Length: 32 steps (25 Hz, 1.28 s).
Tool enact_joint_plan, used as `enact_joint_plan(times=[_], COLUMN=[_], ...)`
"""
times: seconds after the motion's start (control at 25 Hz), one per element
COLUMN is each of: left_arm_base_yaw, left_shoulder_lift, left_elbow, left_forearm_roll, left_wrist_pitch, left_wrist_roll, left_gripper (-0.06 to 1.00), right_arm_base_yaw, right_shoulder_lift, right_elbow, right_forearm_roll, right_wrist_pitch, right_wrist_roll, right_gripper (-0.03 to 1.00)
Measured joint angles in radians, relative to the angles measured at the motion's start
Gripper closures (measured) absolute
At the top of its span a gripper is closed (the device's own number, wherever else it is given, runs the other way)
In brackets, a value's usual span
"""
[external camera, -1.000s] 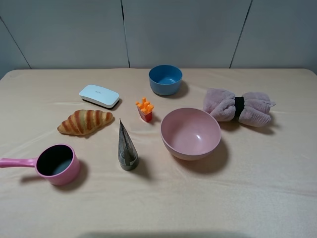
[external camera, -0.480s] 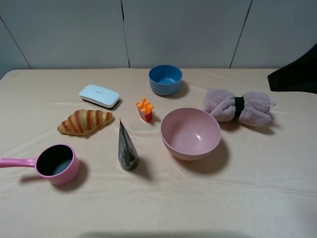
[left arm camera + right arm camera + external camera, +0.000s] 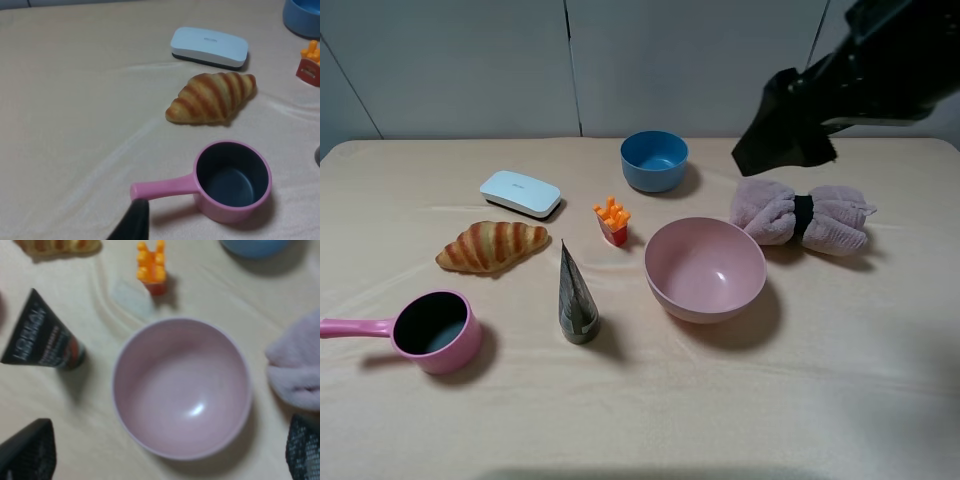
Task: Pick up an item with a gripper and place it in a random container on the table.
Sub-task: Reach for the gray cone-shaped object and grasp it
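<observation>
Exterior high: tube (image 3: 577, 297) sat on the desk (image 3: 840, 380) left of centre, between saucepan (image 3: 440, 330) and pink bowl (image 3: 704, 308), touching neither; long axis ran near-far in this view, round cap at the near end, crimp at the far end; it looked to be standing on its cap, but I couldn't rule out lying flat; right end effector (image 3: 783, 140) hung above the far right, over the towel roll (image 3: 800, 215); finger state unreadable from here; left end effector wasn't in this view.

Left wrist: left end effector (image 3: 133, 224) showed as one dark finger only, just beside the saucepan handle; open or closed, cannot tell; nothing held that I could see; croissant (image 3: 212, 97) lay beyond the saucepan.

Right wrist: fingertips (image 3: 30, 450) sat wide apart at both edges of the view, so released and empty; pink bowl lay between them, below the camera; tube (image 3: 40, 337) was off to one side past the bowl, fries (image 3: 152, 265) farther on.

Judgement: tube lay left and near of the right end effector, with the pink bowl roughly on the line between; the right arm was the one out over the desk, so it would have to cross the bowl and square its fingers across the tube's narrow body; the tube sat on the left arm's half, though.
</observation>
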Motion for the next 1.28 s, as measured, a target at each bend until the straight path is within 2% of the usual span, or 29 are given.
enact_joint_plan(times=[0.28,0.6,1.0,1.28], left_arm_base_yaw=[0.000,0.000,0.000,0.000], left_shoulder_lift=[0.000,0.000,0.000,0.000], left_elbow=[0.000,0.000,0.000,0.000], left_forearm_roll=[0.000,0.000,0.000,0.000], left_wrist_pitch=[0.000,0.000,0.000,0.000], left_wrist_roll=[0.000,0.000,0.000,0.000], left_gripper=[-0.05,-0.05,-0.05,-0.05], right_arm_base_yaw=[0.163,0.263,0.288,0.288], right_shoulder_lift=[0.169,0.310,0.437,0.511], right_elbow=[-0.182,-0.299,-0.307,-0.307], right_forearm_roll=[-0.055,-0.062,-0.027,0.005], right_wrist_pitch=[0.080,0.126,0.112,0.077], right_wrist_roll=[0.134,0.236,0.396,0.428], right_gripper=[0.27,0.27,0.27,0.27])
